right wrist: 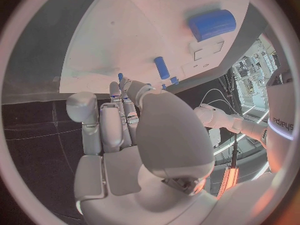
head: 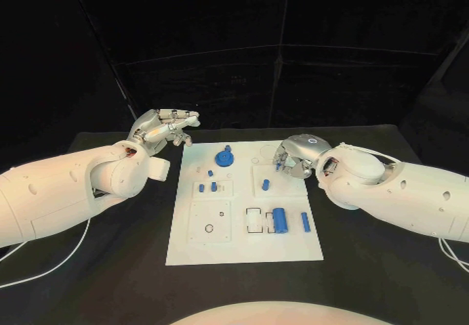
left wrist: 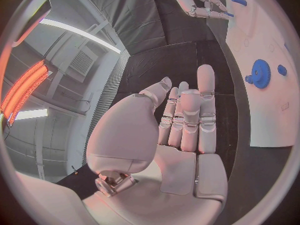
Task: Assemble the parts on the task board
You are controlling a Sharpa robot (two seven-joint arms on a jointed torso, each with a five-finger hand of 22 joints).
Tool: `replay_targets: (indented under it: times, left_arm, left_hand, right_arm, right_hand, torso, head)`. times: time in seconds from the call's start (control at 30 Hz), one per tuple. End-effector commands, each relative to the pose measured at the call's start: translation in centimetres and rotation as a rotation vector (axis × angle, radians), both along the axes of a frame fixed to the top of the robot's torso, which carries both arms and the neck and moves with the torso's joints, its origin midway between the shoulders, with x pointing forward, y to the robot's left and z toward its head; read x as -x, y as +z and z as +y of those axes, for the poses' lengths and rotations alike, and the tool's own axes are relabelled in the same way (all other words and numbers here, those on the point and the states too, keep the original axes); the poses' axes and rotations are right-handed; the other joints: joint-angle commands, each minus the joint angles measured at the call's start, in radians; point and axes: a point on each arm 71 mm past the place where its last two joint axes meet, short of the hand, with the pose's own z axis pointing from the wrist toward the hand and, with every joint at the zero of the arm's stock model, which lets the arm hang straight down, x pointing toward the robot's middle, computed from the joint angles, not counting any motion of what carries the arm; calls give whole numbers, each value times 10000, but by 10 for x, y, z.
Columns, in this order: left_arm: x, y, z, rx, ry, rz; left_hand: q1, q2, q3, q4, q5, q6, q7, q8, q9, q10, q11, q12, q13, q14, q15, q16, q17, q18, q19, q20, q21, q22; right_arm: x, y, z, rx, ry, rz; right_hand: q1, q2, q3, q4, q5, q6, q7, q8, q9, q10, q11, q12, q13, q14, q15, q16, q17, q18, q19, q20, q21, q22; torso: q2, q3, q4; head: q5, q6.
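Board (head: pixel 245 250) sits mid-table, white. Blue gear (head: pixel 225 159) near its far edge; cylinder (head: pixel 280 219) and slim bar (head: pixel 305 222) lie toward its near right; small pegs (head: pixel 207 186) left of centre. My left hand (head: pixel 164 127) hovers off board's far-left corner, fingers apart, holding nothing. My right hand (head: pixel 296 154) over board's far-right part, fingers curled down; a small blue peg's pinched between them.

A matte black table (head: pixel 117 271) stands before black curtain panels (head: pixel 293 81) hung on a thin dark frame. Overhead, a grey ceiling (left wrist: pixel 69 55) carries a long white strip light (left wrist: pixel 78 32) — beside it a glowing orange-red panel (left wrist: pixel 25 87) — and a slatted vent (left wrist: pixel 81 62).
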Motion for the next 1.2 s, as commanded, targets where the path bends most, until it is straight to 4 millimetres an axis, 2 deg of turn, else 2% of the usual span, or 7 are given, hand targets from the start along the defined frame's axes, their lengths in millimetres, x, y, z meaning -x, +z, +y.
replay_targets:
  times: [0.03,0.3,0.47,0.73,0.9,1.0,1.2]
  left_arm:
    - [0,1,1,-22,34,-106]
    - [-1,1,7,-57,149,-139]
    - [-2,2,7,-58,171,-165]
    - [-3,2,2,-22,80,-184]
    - [-2,2,0,2,32,-193]
    - [-2,2,1,-1,47,-200]
    - [-2,2,-1,10,14,-199]
  left_hand:
    - [84,33,-30,-27,-44,-80,16,40,-7,-78,9,55,-2,-32,-2,17,-16,117,4,21,-48,-8]
    - [40,12,-93,-1,-45,-113,36,40,-8,-114,30,73,-2,-43,13,6,-66,112,21,29,-71,-27]
    - [40,12,-93,-1,-45,-113,36,40,-8,-114,30,73,-2,-43,13,6,-66,112,21,29,-71,-27]
    - [20,-1,-125,10,-45,-127,41,41,-7,-128,35,85,-1,-44,19,9,-74,110,27,33,-83,-37]
    - [15,-3,-133,14,-44,-131,42,42,-7,-132,36,88,0,-44,20,11,-74,110,29,34,-86,-39]
    - [14,-4,-136,14,-43,-133,42,42,-7,-134,37,89,0,-44,21,12,-74,110,30,34,-88,-40]
    - [14,-4,-136,14,-43,-133,42,42,-7,-134,37,89,0,-44,21,12,-74,110,30,34,-88,-40]
  right_arm:
    - [5,9,0,-443,-25,-495]
    - [32,29,25,-1382,827,-832]
    - [45,35,48,-1762,1442,-855]
    - [55,30,91,-1980,2426,-441]
    - [65,11,109,-1964,2867,183]
    - [70,1,116,-1958,3035,486]
    - [70,-12,126,-1693,3202,932]
  right_hand:
    - [-96,-19,64,7,-39,74,-8,7,17,71,-6,-41,-11,427,-98,26,14,-121,72,-16,47,41]
    - [-114,-58,166,-100,134,133,-19,-13,17,146,-22,-66,-3,445,-115,90,70,-167,172,-33,243,337]
    - [-125,-62,176,-110,148,142,-20,-15,17,155,-23,-71,-2,445,-116,90,64,-174,184,-34,268,373]
    - [-157,-65,185,-111,141,148,-16,-23,16,160,-19,-81,-3,441,-115,73,33,-179,193,-36,292,407]
    - [-179,-63,189,-111,130,148,-14,-30,14,159,-17,-91,-4,439,-113,69,23,-184,201,-36,312,434]
    - [-181,-62,191,-111,130,147,-13,-31,14,159,-17,-92,-4,439,-113,68,21,-185,203,-36,315,440]
    - [-190,-66,204,-139,137,133,-10,-52,9,148,-15,-113,-7,434,-112,55,-6,-193,218,-38,350,489]
  torso:
    - [6,-9,13]
    - [23,10,-16]
    - [19,-13,32]
    - [37,1,-3]
    - [23,-34,9]
    - [25,0,-22]
    - [20,-14,30]
  head:
    - [-26,12]
    - [59,9]
    - [103,2]
    - [526,-91]
    - [703,-166]
    - [871,-245]
    - [1021,-324]
